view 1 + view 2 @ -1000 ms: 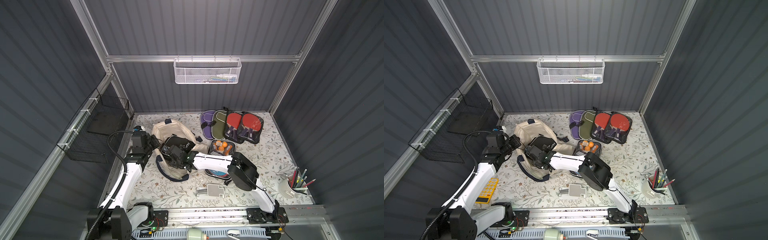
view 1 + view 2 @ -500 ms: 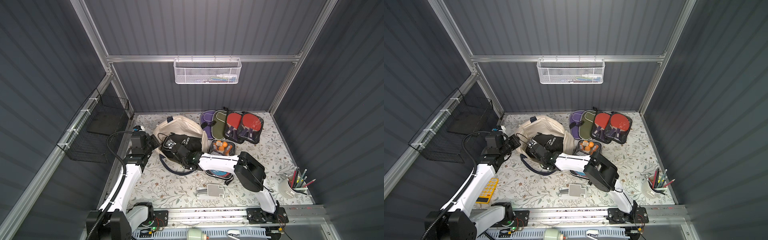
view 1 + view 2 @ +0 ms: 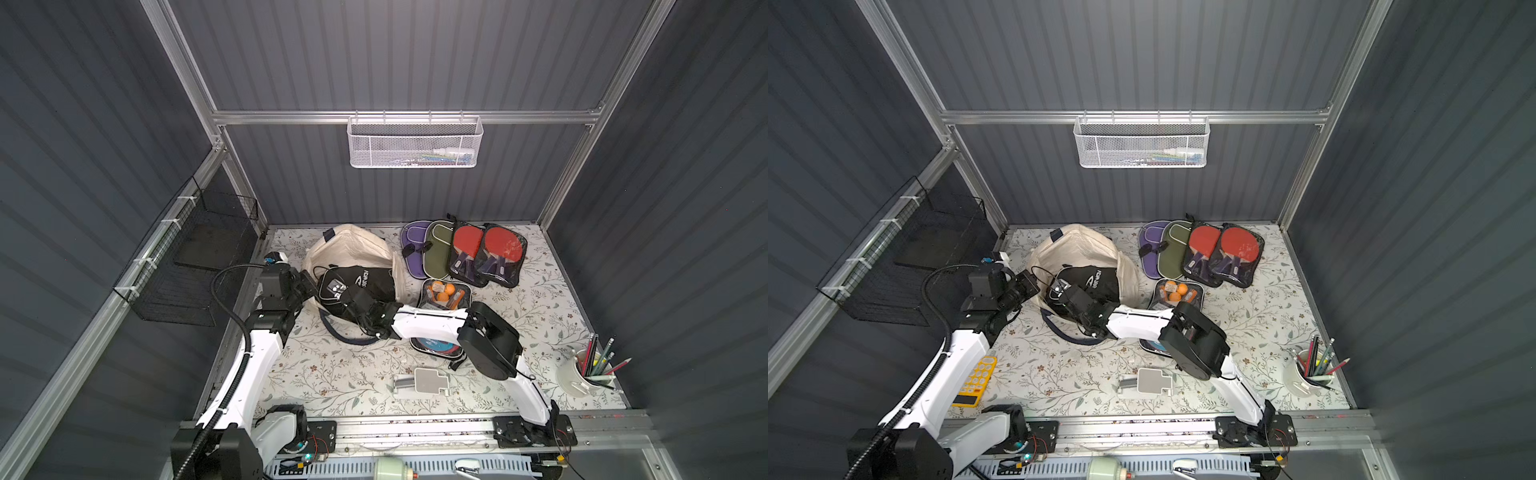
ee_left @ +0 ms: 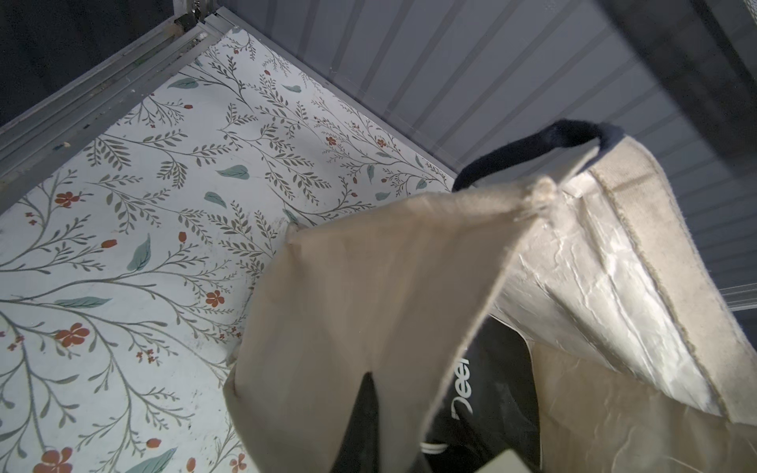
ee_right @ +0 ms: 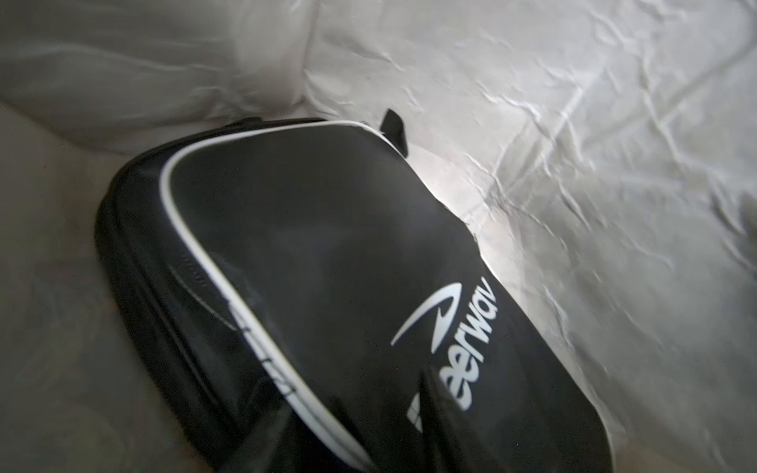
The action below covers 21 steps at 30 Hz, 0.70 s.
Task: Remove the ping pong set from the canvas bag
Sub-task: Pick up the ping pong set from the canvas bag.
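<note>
Two pincers | left pincer (image 3: 311,286) clamped on canvas bag (image 3: 353,245) rim | right pincer (image 3: 353,297) narrow, gripping black case (image 3: 374,280)

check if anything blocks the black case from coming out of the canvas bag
Nothing visible: the black case lies in the canvas bag's open mouth, whose rim the left gripper holds up. A navy handle loops on the table outside.

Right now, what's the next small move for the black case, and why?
Probably pull the right tool straight back: it seems to pinch the black case, which lies in the mouth of the canvas bag, whose rim the left tool holds.
</note>
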Each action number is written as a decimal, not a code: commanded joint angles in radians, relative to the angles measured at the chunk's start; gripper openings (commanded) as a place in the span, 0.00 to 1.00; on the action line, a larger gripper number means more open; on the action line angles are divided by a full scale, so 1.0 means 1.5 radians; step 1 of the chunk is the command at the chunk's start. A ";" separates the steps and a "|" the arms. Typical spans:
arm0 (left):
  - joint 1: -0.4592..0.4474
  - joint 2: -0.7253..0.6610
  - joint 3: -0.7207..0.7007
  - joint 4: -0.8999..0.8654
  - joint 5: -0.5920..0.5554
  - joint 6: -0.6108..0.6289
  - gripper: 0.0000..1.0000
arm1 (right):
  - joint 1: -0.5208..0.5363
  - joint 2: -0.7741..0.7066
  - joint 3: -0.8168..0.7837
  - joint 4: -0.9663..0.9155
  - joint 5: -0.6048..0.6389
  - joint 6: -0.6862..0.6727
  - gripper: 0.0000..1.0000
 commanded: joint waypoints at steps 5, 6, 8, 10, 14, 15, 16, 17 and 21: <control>0.000 -0.026 0.003 0.001 -0.001 0.013 0.00 | -0.025 -0.019 -0.054 0.104 -0.032 -0.004 0.00; 0.001 -0.025 0.003 0.001 -0.002 0.014 0.00 | -0.025 -0.032 -0.068 0.118 -0.035 -0.003 0.00; 0.001 -0.020 0.000 0.002 -0.005 0.015 0.00 | -0.025 -0.064 -0.094 0.139 -0.039 -0.007 0.00; 0.001 -0.015 -0.005 0.005 -0.013 0.016 0.00 | -0.025 -0.096 -0.113 0.146 -0.050 -0.006 0.00; 0.001 -0.008 -0.018 0.007 -0.047 0.024 0.00 | -0.030 -0.159 -0.131 0.125 -0.088 0.020 0.00; 0.001 -0.007 -0.023 0.008 -0.056 0.025 0.00 | -0.033 -0.174 -0.136 0.118 -0.098 0.034 0.00; 0.001 -0.005 -0.029 0.010 -0.063 0.027 0.00 | -0.036 -0.187 -0.139 0.110 -0.109 0.048 0.00; 0.001 -0.005 -0.032 0.012 -0.070 0.028 0.00 | -0.040 -0.200 -0.142 0.104 -0.122 0.061 0.00; 0.001 0.000 -0.047 0.020 -0.091 0.026 0.00 | -0.057 -0.235 -0.153 0.088 -0.163 0.112 0.00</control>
